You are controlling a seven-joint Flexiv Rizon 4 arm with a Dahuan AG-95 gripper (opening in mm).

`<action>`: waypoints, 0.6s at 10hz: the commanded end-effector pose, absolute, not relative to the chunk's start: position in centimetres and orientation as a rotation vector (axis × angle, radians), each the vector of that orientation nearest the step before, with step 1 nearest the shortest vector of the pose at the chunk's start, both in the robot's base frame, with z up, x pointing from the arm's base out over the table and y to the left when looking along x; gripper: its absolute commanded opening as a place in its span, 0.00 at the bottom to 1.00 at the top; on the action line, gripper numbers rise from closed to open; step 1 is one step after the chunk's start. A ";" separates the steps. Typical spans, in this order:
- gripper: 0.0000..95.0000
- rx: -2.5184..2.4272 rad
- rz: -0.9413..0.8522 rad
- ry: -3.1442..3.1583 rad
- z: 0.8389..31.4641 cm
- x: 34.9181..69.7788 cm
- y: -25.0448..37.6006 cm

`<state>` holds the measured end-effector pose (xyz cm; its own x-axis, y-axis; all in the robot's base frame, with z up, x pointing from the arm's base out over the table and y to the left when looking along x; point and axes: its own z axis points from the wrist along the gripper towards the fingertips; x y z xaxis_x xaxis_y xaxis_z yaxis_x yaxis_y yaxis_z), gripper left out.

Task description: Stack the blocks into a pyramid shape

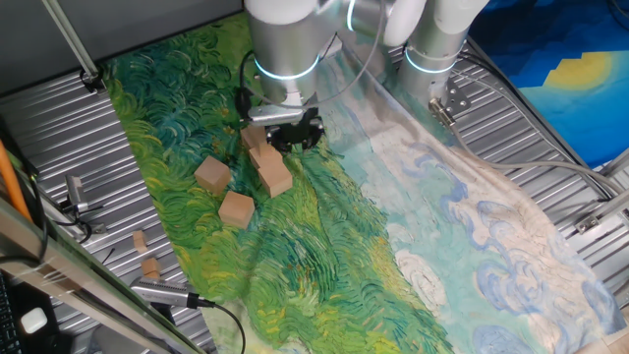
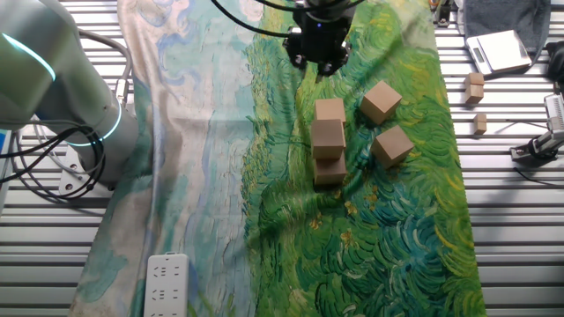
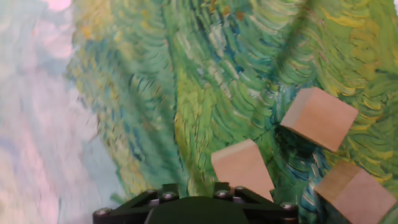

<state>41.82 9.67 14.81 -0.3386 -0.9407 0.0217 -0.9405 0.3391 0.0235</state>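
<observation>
The black two-finger pincer (image 2: 318, 55) hangs over the painted green-and-blue cloth (image 2: 211, 176) that covers the ribbed metal bench (image 2: 511, 229). Its fingertips are visible in both fixed views, held partly apart with a gap between them; the hand view shows only the dark mount at the bottom edge. Just beside the pincer stands a tight cluster of plain light-brown wooden cubes (image 2: 329, 141); how many it holds and how they are layered is hard to make out from either fixed view. Two more light-brown wooden cubes (image 2: 381, 102) (image 2: 392, 146) lie apart from that cluster, on its side away from the arm's base. In the hand view three cubes appear, the lowest cut off by the frame edge. Small tan wooden bits (image 2: 476, 88) lie off the cloth, well apart from the cluster.
</observation>
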 end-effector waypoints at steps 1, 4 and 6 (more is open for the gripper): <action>0.00 1.777 -0.003 -2.554 15.0 41.5 9.5; 0.00 1.741 -0.009 -2.567 15.0 41.5 9.5; 0.00 1.662 0.006 -2.591 15.0 41.5 9.5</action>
